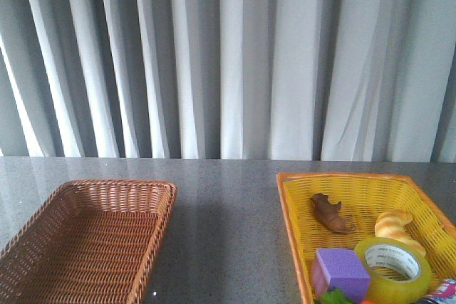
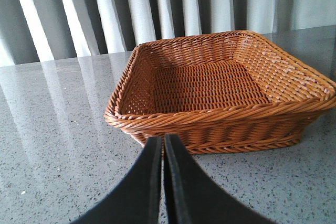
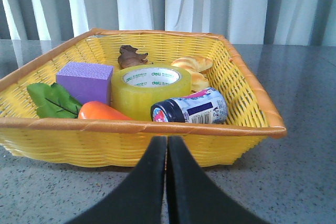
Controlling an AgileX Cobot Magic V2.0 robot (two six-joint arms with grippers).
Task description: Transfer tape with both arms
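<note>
The yellow tape roll (image 1: 393,268) with a white printed core lies flat in the yellow basket (image 1: 296,208) at the front right; it also shows in the right wrist view (image 3: 149,90), in the basket's middle. My right gripper (image 3: 167,141) is shut and empty, low over the table just outside the yellow basket's near wall (image 3: 131,140). My left gripper (image 2: 163,140) is shut and empty, just outside the brown wicker basket (image 2: 220,124). Neither arm shows in the front view.
Around the tape lie a purple cube (image 3: 85,80), a carrot with green leaves (image 3: 102,111), a small can (image 3: 191,107), a croissant (image 3: 193,66) and a brown toy animal (image 1: 331,213). The brown basket (image 1: 92,240) at the front left holds nothing. Grey curtains hang behind the speckled table.
</note>
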